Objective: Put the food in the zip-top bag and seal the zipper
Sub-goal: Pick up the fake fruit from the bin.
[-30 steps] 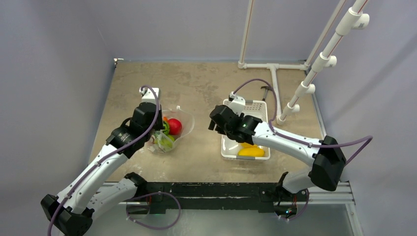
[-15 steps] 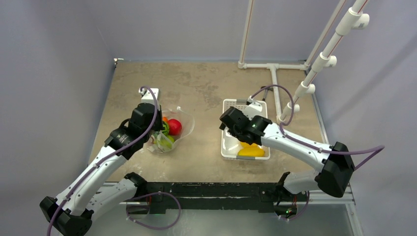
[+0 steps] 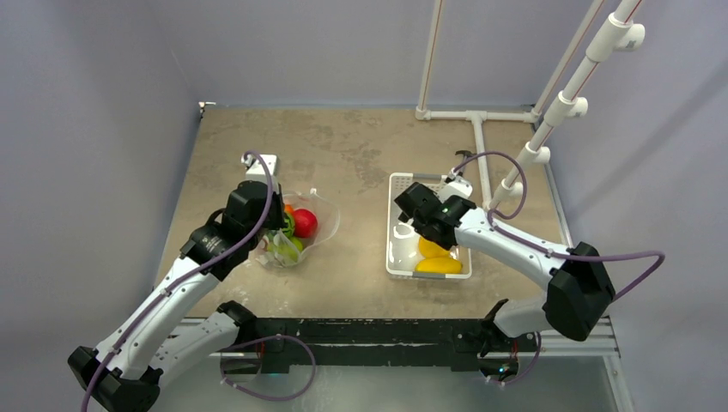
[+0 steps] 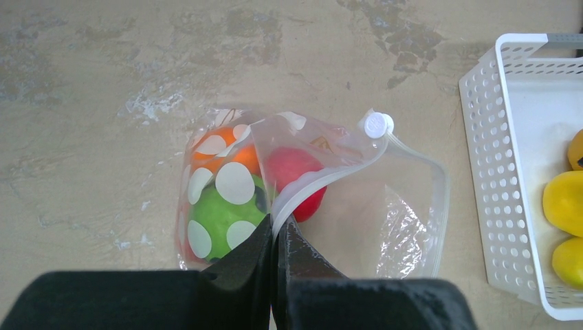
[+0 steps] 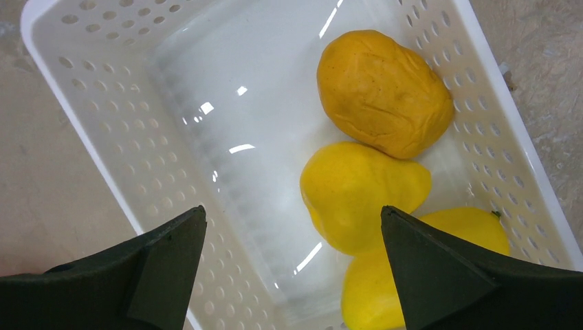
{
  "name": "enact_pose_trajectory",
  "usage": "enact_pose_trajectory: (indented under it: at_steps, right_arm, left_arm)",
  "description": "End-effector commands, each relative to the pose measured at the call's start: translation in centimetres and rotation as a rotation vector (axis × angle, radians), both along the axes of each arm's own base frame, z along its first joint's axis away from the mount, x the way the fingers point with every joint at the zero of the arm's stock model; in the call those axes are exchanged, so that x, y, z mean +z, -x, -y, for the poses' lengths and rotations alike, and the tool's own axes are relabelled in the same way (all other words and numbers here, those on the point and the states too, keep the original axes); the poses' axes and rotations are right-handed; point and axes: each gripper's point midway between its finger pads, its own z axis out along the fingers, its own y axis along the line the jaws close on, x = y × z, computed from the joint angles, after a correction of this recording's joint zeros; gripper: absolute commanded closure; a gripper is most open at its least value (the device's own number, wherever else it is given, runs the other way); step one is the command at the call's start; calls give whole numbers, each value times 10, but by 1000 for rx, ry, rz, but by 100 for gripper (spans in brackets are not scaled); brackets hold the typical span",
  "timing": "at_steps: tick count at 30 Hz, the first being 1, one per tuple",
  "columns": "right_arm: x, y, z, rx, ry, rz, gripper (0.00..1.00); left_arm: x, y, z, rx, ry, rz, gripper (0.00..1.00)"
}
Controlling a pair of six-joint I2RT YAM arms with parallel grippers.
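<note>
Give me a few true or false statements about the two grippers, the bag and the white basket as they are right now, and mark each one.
1. The left gripper is shut on the zipper strip of the bag. True.
2. The right gripper is clamped on something. False: it is open and empty, over the basket.
3. Three yellow-orange fruits lie in the basket. True.
4. The bag is empty. False: a red fruit, an orange fruit and a green fruit are inside it.
</note>
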Motion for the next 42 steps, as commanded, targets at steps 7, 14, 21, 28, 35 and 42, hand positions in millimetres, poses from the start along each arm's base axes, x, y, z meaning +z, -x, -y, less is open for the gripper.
enact_pose_trajectory:
  at_steps: [7,14,21,28,35,42]
  right_arm:
    - [-26,7,23,-79,33,-68,1]
    - [-46,11,19,-88,39,-134,1]
    - [-63,14,15,-96,47,-185,4]
    - [-64,10,13,-90,52,-174,15]
    - [-63,4,12,-88,59,-152,39]
    - [-41,-10,5,-68,40,-92,84]
  left_arm:
    - [9,0,11,-67,41,39,100]
    - [13,2,15,-86,57,46,100]
    - [14,3,14,-88,61,51,100]
    - [14,3,14,-88,62,52,100]
    - [12,3,14,-86,57,45,100]
    - [8,1,13,-76,45,36,100]
